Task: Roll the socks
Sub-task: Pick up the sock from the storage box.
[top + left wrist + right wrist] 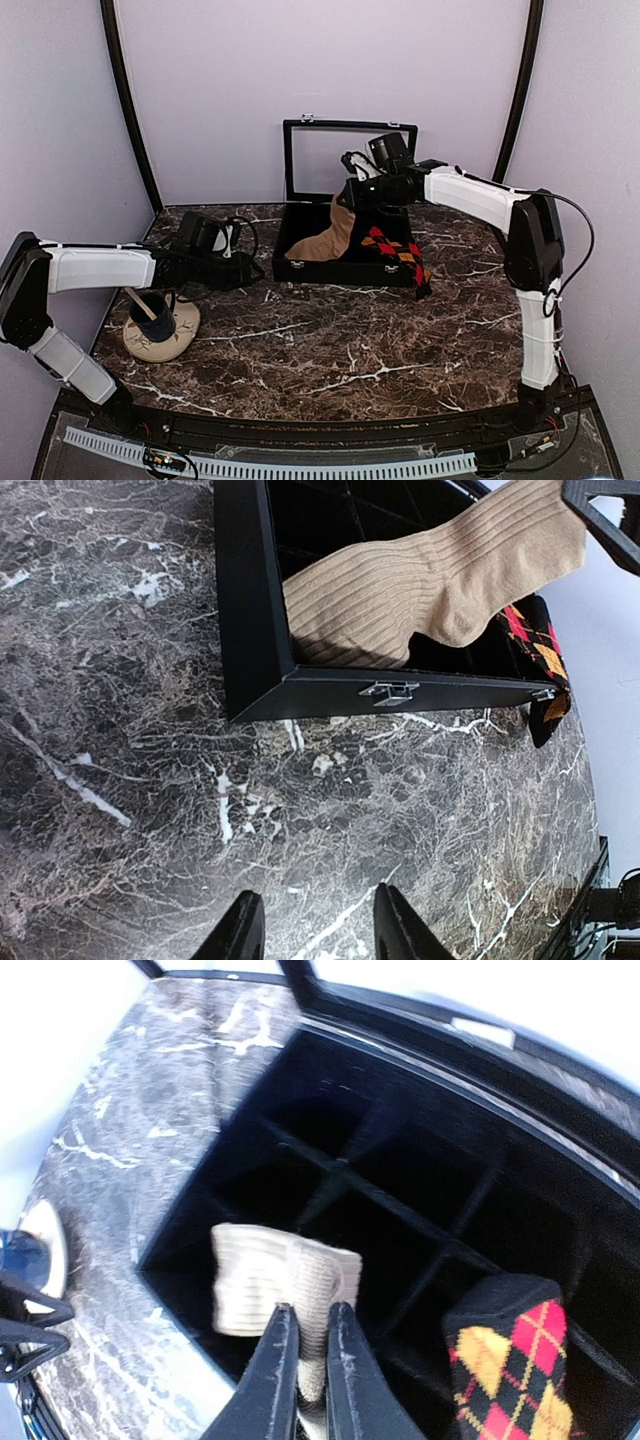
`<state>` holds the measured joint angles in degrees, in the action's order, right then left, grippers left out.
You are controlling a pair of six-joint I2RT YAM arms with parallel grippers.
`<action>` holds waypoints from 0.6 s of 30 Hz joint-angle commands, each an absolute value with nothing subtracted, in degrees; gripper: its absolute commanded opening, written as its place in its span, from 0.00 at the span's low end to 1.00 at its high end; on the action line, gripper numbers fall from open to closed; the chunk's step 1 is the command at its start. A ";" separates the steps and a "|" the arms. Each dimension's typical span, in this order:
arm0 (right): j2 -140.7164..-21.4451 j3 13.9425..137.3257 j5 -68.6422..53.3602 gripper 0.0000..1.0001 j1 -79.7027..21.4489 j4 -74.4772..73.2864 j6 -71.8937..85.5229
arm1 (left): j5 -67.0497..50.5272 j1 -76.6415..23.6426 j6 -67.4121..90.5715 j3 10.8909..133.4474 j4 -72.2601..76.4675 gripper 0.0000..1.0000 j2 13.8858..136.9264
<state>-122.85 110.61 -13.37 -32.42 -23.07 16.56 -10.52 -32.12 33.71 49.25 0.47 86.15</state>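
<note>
Right claw [311,1315] pinching tan sock [250,1282], above box [345,270]

Under your right gripper [312,1312], the clamped fingers cover the pinched part of the tan sock [255,1280]. To its right, the argyle sock [510,1360] runs off the bottom edge. Your left gripper [315,925] shows only its fingertips. Ahead of it, the box [250,600] cells are too dark to read.
</note>
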 commanded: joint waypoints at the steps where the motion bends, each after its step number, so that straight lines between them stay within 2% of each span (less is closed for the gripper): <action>1: -117.69 112.32 -11.59 0.10 -36.61 -23.01 14.57 | -8.72 -32.43 34.68 47.03 0.42 0.40 81.63; 18: -108.04 116.13 -1.22 0.09 -56.81 -28.31 21.52 | 2.54 -32.43 40.19 37.70 -4.99 0.40 60.70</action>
